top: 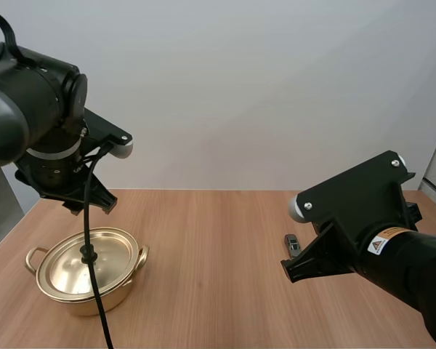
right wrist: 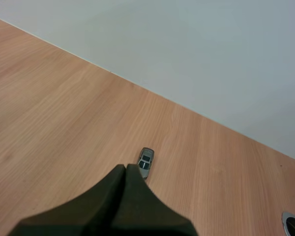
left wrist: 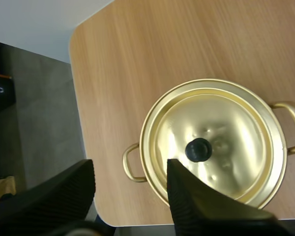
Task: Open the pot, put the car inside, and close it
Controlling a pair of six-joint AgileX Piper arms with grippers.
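Observation:
A gold pot (top: 80,294) with two loop handles stands on the left of the wooden table, its lid (top: 94,263) on, with a black knob (top: 87,254) in the middle. My left gripper (left wrist: 130,196) hangs open above the pot (left wrist: 150,147), its fingers apart, a little to the side of the knob (left wrist: 198,150). A small grey toy car (top: 293,243) lies on the right of the table. My right gripper (right wrist: 125,169) is shut on nothing, its tip just short of the car (right wrist: 145,162) and above the table.
The pot sits close to the table's rounded corner (left wrist: 86,44), with floor beyond the edge. Bare wood (top: 218,291) stretches between pot and car. A metal-ringed hole (right wrist: 294,223) is set in the table, off to the side of the car.

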